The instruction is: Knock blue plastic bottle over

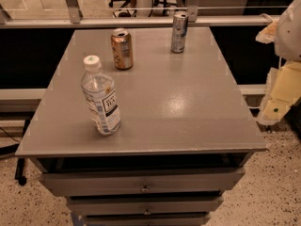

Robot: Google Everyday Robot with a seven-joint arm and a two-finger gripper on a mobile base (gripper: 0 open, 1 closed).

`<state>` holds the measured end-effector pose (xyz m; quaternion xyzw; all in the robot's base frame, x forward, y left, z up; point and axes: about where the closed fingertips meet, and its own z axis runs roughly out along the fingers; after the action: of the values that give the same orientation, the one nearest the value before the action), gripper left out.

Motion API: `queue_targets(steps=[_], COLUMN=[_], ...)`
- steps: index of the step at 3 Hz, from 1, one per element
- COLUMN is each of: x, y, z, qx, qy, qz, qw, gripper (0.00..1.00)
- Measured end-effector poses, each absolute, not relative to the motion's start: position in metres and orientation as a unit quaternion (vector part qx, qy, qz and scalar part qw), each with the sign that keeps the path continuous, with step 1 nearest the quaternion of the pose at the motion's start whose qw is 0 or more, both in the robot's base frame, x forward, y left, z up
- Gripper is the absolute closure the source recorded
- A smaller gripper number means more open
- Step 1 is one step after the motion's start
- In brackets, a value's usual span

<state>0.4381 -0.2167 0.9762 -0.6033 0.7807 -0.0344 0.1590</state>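
Clear plastic bottle with blue label [100, 98] is being left upright, front-left on the grey metal tabletop [188, 107]. Gripper [278, 100] is being held off the right edge, well apart; open or closed cannot be told. Risk: copper-orange can [122, 49] being clipped by a wide sweep.

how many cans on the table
2. The copper-orange can stands at the back left, behind the blue plastic bottle; the slim silver-blue can stands at the far edge, right of it. None looks hidden. The gripper hangs right of the table.
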Motion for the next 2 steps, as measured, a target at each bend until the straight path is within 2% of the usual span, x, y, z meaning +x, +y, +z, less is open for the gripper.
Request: queue_targets(steps=[1, 2], x=[0.438, 0.439], y=[-0.217, -0.202], z=[0.976, 0.963], qx=[-0.603, -0.607], qy=[0.781, 0.773], qz=[-0.034, 0.003], qw=[0.159, 0.185], gripper=[0.00, 0.00])
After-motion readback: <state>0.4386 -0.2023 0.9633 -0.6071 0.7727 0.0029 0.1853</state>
